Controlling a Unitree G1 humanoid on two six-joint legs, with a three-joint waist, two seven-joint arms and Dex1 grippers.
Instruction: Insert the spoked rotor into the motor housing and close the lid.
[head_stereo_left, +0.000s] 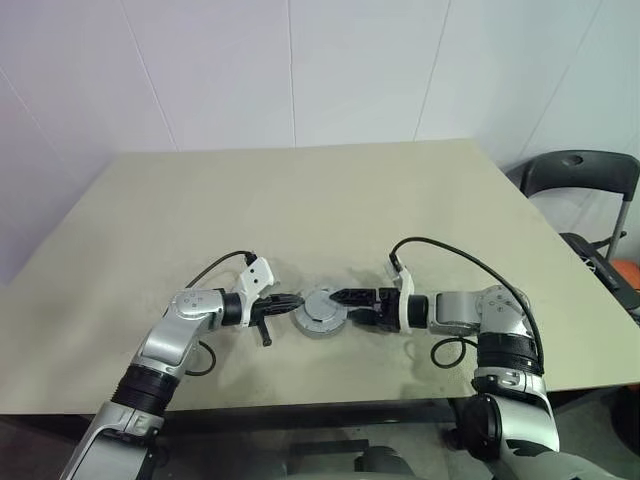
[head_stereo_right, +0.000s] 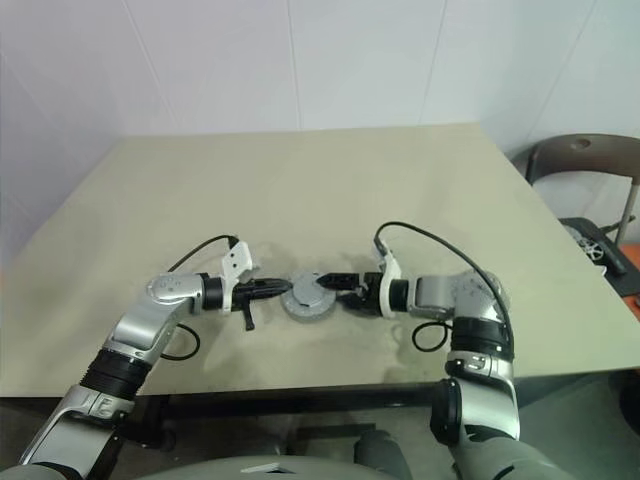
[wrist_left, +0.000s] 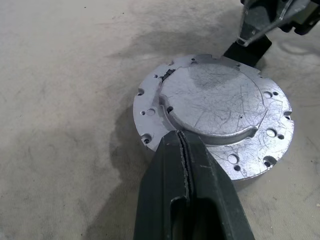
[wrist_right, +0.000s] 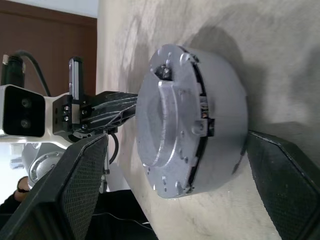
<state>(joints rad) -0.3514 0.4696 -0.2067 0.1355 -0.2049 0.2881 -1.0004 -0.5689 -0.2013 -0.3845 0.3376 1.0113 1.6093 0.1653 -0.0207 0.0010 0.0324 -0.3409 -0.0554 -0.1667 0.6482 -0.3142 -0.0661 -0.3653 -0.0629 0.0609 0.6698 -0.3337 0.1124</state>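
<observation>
Motor housing (head_stereo_left: 322, 312) flat on table (head_stereo_left: 300, 200), lid (wrist_left: 212, 100) facing up, L fingers (wrist_left: 185, 190) pressed together, R fingers (wrist_right: 75, 185) spread.

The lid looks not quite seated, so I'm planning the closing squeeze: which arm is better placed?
Probably the right: its open fingers straddle the lid and motor housing. The left gripper is shut, touching the rim.

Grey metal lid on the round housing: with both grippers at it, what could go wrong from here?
1. The grey metal lid shows a dark gap above the round grey motor housing; it may not be seated.
2. The shut left gripper presses at the lid's edge; pushing could slide the assembly across the beige table.
3. The open right gripper straddles it and could clamp it crooked.
</observation>
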